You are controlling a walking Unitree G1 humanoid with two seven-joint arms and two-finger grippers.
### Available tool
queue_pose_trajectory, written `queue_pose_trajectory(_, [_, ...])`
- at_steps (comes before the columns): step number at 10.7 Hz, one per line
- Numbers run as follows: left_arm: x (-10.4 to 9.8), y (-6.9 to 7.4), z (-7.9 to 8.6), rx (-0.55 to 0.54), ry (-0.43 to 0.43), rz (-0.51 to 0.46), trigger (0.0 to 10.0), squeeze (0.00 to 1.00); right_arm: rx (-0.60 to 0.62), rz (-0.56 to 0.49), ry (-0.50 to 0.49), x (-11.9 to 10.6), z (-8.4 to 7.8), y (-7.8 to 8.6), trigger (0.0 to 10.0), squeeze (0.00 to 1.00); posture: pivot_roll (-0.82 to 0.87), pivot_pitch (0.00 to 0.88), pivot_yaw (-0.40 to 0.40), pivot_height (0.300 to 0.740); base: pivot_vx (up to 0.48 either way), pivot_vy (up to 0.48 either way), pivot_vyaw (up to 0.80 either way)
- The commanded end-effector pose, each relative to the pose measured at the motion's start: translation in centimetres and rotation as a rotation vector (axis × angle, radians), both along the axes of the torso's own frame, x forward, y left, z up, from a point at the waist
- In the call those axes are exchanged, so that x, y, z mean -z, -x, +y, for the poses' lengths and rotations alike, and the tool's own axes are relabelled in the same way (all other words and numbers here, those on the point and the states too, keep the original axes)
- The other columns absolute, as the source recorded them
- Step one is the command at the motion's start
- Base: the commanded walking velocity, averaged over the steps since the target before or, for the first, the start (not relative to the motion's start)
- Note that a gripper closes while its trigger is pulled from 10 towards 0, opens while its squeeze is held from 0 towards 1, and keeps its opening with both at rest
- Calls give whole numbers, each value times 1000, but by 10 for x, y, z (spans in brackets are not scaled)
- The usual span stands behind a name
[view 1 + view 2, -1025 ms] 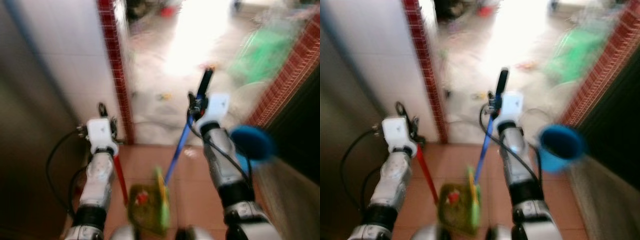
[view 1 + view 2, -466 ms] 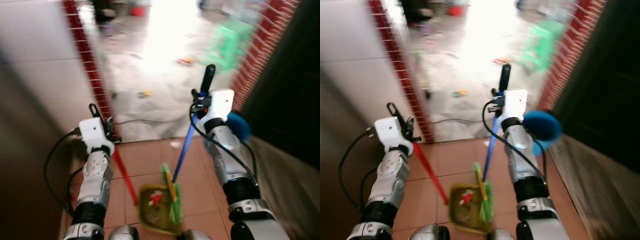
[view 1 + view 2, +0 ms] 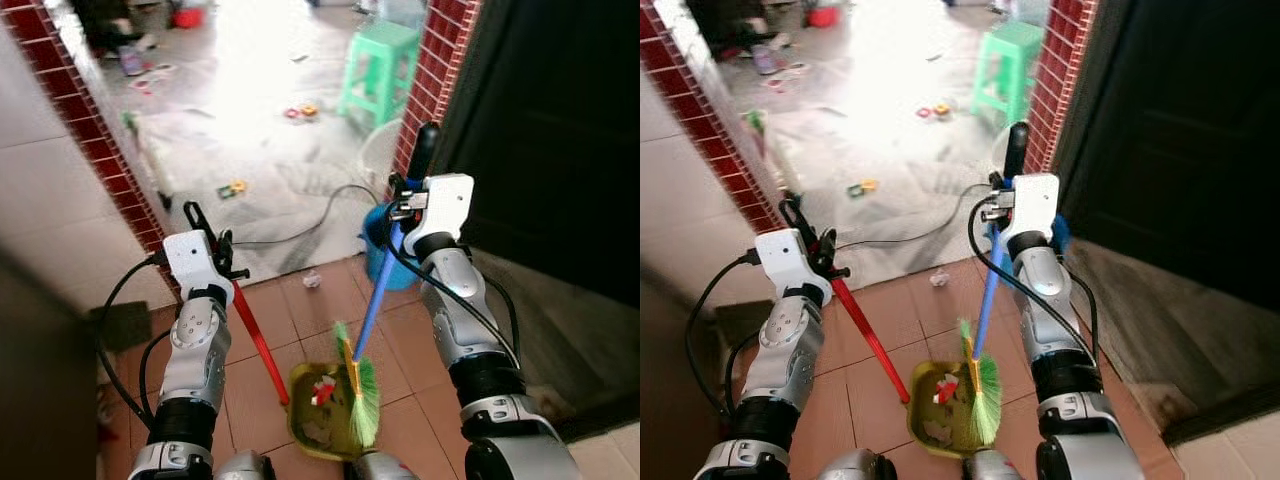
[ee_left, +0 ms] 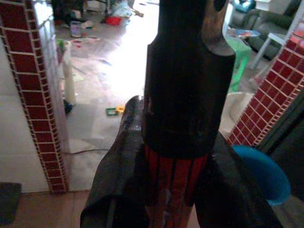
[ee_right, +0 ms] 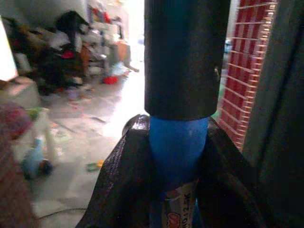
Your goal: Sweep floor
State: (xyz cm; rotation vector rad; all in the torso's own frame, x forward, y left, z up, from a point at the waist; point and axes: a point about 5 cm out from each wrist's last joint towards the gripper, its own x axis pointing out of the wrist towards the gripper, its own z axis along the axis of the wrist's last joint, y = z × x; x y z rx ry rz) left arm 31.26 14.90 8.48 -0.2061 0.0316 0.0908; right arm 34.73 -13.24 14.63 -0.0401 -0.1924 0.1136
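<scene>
Since the earlier frames the head camera had swung, so the doorway sat further left and the picture had sharpened; both arms kept the same grasps throughout. The left gripper [image 3: 208,228] was pinched on the red handle [image 3: 258,342] of the dustpan [image 3: 318,422], and the left wrist view showed its black fingers [image 4: 116,175] pressed against either side of the red shaft just below a black end cap. The dustpan, yellow-green, rested on the terracotta tiled floor [image 3: 320,305] between the two arms, with scraps of red and pale litter inside. The right gripper [image 3: 410,192] was clamped on the blue handle of the broom [image 3: 372,300]; the right wrist view showed its fingers [image 5: 126,185] tight around the blue shaft under a black cap. Green broom bristles [image 3: 362,395] hung against the dustpan's right edge. A blue bucket [image 3: 378,250] stood behind the broom handle, beside a red brick pillar [image 3: 432,70]. Beyond the threshold lay a pale floor with scattered small toys [image 3: 232,187], a black cable [image 3: 300,225] and a green stool [image 3: 378,65]. A crumpled paper scrap [image 3: 311,280] lay on the tiles near the threshold.
</scene>
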Motion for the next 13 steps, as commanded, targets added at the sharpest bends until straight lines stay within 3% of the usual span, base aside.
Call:
queue_pose_trajectory(1, [-27,-5,5,-31,7,-128,10000,0,48,-5,55,-1,-9,-2,10000,0,-94,26,33,740,0,0,-800])
queue_pose_trajectory(2, [-24,-2,19,-89,-26,-117,10000,0,85,21,60,7,-24,4,10000,0,-94,29,35,740,0,0,-800])
queue_pose_trajectory(5, [-26,0,37,-185,-62,-120,10000,0,125,40,93,15,-37,15,10000,0,-104,34,41,740,0,0,-800])
queue_pose_trajectory(6, [-37,-3,39,-219,-69,-150,10000,0,171,78,134,22,-48,19,10000,0,-108,36,43,740,0,0,0])
queue_pose_trajectory(8, [-60,-7,43,-247,-38,-218,10000,0,185,101,120,25,-52,22,10000,0,-112,37,46,740,0,0,0])
queue_pose_trajectory(10, [-94,-13,41,-281,32,-312,10000,0,170,121,121,29,-44,22,10000,0,-110,35,49,740,0,0,-800])
queue_pose_trajectory(13, [-145,-23,43,-320,63,-445,10000,0,123,150,111,33,-34,22,10000,0,-116,32,52,740,187,0,-419])
